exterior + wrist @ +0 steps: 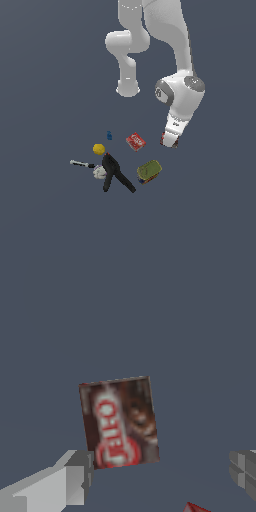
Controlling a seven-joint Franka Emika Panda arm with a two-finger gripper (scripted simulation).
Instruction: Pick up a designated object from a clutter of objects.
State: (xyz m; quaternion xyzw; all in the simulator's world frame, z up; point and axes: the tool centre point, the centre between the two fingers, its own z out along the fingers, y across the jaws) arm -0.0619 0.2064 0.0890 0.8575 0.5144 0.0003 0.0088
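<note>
The designated object, a dark brown flat box (120, 421) with red and white print, lies flat on the grey floor. In the wrist view my gripper (160, 476) is open, and one finger (75, 478) is at the box's edge while the other finger (242, 471) stands well clear of it. In the exterior view the gripper (170, 141) hangs low over the box, of which only a sliver (163, 140) shows beside the hand. The gripper holds nothing.
The clutter lies toward the exterior view's left of the gripper: a brighter red box (135, 141), a green-topped can (149, 171), a black clamp-like tool (116, 174), a white-and-black tool (87, 166), a yellow ball (99, 149) and a tiny blue piece (109, 135).
</note>
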